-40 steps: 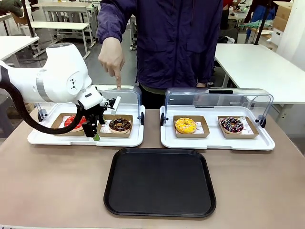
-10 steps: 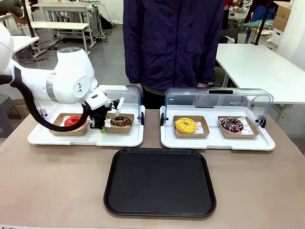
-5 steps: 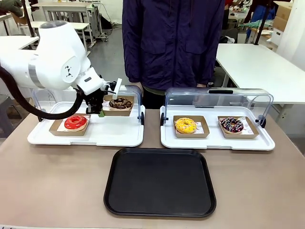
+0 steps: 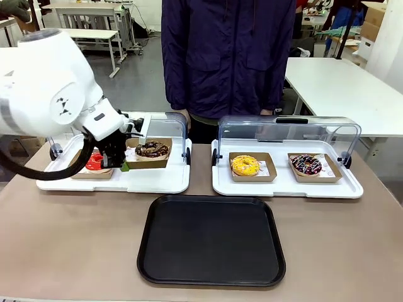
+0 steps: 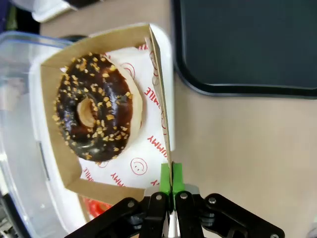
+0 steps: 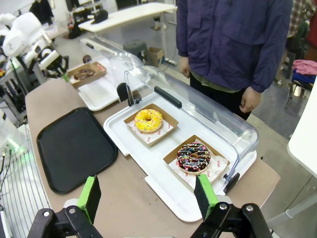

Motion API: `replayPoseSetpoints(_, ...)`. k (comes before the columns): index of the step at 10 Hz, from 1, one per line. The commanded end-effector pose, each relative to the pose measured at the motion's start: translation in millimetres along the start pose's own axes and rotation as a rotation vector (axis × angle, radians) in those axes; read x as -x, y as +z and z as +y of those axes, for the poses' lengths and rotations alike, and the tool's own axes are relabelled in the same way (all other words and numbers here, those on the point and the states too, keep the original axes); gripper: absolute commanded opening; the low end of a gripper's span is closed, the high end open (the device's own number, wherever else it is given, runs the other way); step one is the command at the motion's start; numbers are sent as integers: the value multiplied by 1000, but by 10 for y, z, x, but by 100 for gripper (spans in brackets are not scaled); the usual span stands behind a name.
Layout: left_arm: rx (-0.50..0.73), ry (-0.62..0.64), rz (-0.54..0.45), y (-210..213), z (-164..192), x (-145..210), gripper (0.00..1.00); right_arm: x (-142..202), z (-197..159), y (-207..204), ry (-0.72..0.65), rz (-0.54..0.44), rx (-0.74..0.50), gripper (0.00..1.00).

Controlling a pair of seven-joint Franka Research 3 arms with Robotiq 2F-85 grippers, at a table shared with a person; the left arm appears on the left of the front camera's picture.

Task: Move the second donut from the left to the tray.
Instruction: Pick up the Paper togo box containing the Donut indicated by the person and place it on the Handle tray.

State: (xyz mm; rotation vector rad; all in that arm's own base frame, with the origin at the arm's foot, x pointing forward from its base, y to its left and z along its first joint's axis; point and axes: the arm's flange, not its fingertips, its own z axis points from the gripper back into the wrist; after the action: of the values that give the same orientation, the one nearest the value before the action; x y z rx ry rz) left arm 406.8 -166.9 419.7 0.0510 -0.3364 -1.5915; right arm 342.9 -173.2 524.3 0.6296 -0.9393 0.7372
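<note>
Chocolate icing with thin yellowish flecks faced up on the second donut from the left [image 4: 152, 149], which sat flat in its small brown cardboard tray [image 4: 148, 162]. That cardboard tray was held level above the left white tray [image 4: 157, 184], its longer side running roughly across the table as seen from the front. In the left wrist view the same long side ran away from the fingers, and the donut [image 5: 94, 106] lay left of the gripped wall.

The left gripper [image 4: 124, 165] was fully closed on the thin cardboard wall, its green pads [image 5: 171, 178] pressed flat on either side of the edge [image 5: 161, 114]. The right gripper [image 6: 149, 197] stood wide apart, with nothing between its green fingers [image 6: 90, 197], held well short of the right white tray [image 6: 163, 193], on the robot's side.

Four donuts could be counted: the chocolate one in the air, a red-glazed one [image 4: 94, 162] partly behind the left arm, a yellow one [image 4: 245, 165] and a dark one with coloured sprinkles [image 4: 306, 165]. Each had its own cardboard tray, four in all. Two white trays carried clear domed lids [image 4: 289, 129], both raised at the back. One large black tray [image 4: 211, 240] lay flat on the brown table [image 4: 75, 245], near the robot and between the two white trays. One person [image 4: 230, 56] in a dark blue jacket stood at the far side.
</note>
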Motion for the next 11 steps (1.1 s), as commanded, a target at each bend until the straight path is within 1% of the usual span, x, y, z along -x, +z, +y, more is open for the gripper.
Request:
replayPoseSetpoints(1,-51,14,-3,162,-380,-25,2,-17,-19,-11,22,-32,-1,100)
replayPoseSetpoints(2,-58,-1,-15,191,-476,-60,2,-17,-19,-11,22,-32,-1,100)
replayPoseSetpoints(3,-53,31,3,177,-477,-67,2,-17,-19,-11,22,-32,-1,100)
replayPoseSetpoints(4,-21,-4,-8,125,-363,-63,2,-17,-19,-11,22,-32,-1,100)
replayPoseSetpoints(8,-18,-4,-7,139,-393,-78,2,-17,-19,-11,22,-32,-1,100)
replayPoseSetpoints(9,-25,-37,23,92,-486,-340,2,-17,-19,-11,22,-32,-1,100)
replayPoseSetpoints(11,-72,-26,4,193,-712,-655,2,-17,-19,-11,22,-32,-1,100)
